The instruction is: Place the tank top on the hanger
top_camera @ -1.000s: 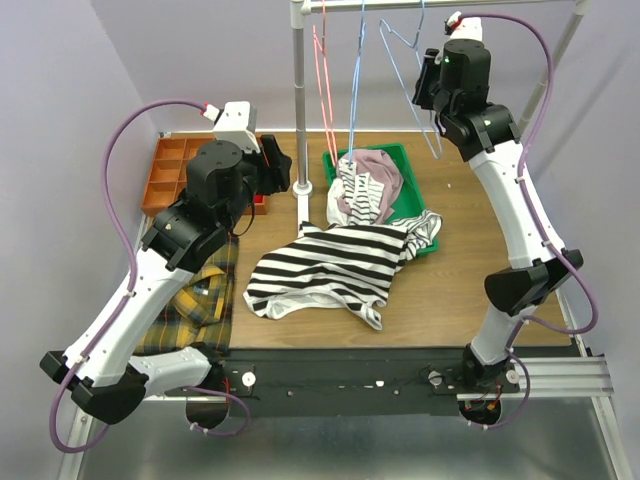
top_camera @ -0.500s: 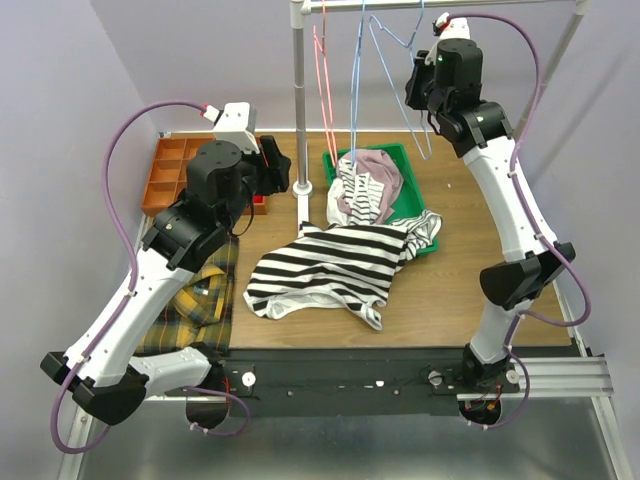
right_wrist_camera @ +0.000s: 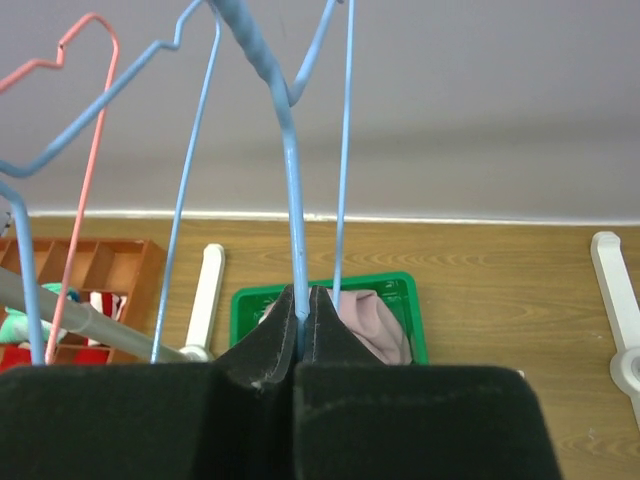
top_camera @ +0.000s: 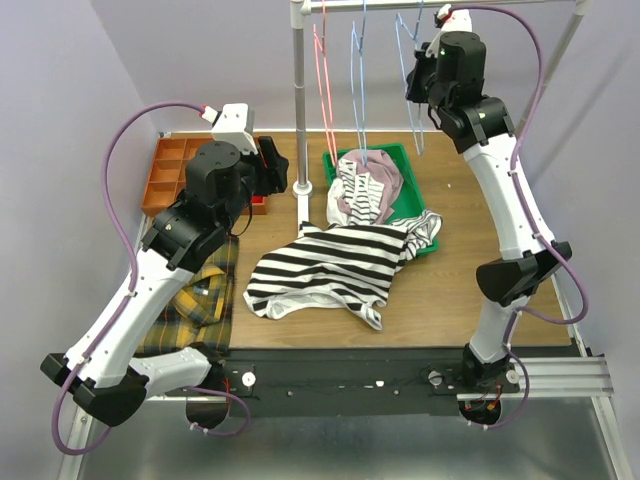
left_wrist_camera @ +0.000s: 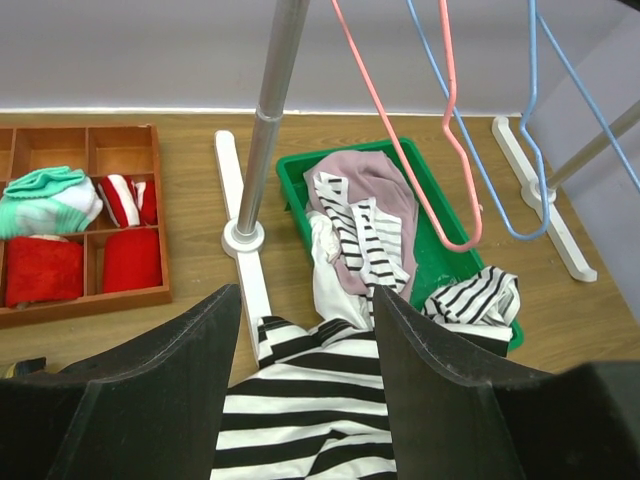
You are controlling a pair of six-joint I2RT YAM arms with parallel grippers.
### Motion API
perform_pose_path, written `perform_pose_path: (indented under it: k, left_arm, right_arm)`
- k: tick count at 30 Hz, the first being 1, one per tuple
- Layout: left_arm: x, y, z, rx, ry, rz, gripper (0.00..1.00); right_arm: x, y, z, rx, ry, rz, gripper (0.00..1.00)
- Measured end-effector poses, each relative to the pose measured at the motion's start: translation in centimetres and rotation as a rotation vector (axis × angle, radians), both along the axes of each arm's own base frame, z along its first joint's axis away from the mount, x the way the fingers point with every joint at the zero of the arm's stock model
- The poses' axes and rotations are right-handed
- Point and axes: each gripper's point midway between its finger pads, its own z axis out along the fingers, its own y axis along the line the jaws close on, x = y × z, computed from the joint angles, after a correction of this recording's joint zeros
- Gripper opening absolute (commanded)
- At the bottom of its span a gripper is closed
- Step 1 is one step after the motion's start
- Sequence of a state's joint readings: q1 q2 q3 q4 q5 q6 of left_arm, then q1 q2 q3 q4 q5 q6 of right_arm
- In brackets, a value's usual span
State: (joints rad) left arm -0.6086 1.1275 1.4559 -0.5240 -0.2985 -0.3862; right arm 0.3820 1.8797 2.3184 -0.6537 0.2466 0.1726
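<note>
— While the right fingers (right_wrist_camera: 305,325) are clamping the hanger (right_wrist_camera: 293,200) above the green tray (top_camera: 412,170), where is the tank top (top_camera: 330,265) lying?
— Just in front of that tray, on the table (top_camera: 450,290). Left fingers (left_wrist_camera: 395,330) are hovering open there, and a pink hanger (left_wrist_camera: 440,150) is dangling overhead.

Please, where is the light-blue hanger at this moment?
In the top view the hanger is up at the rail, far right, its wire pinched in the shut right hand; another blue hanger and a pink hanger hang to its left.
</note>
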Motion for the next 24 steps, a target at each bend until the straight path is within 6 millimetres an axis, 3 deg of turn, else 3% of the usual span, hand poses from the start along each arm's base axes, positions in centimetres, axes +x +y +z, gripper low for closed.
perform_pose_path:
  k: [7,13,18,24]
  left_arm:
    - [-0.2,0.1,-0.4,0.003,0.004,-0.004,0.64]
    - [-0.6,0.1,-2.0,0.010,0.032,-0.013,0.64]
    - [-0.9,-0.2,-3.7,0.008,0.065,-0.025,0.64]
    - [-0.9,-0.6,-5.8,0.005,0.108,-0.037,0.64]
  right_arm:
    - [-0.2,-0.2,2.0,0.011,-0.046,-0.002,0.01]
    - [-0.6,-0.3,1.7,0.009,-0.037,-0.001,0.01]
    - [-2.4,-1.0,0.8,-0.001,-0.008,0.000,0.01]
    - [-4.1,-1.7,3.4,0.023,-0.068,0.000,0.01]
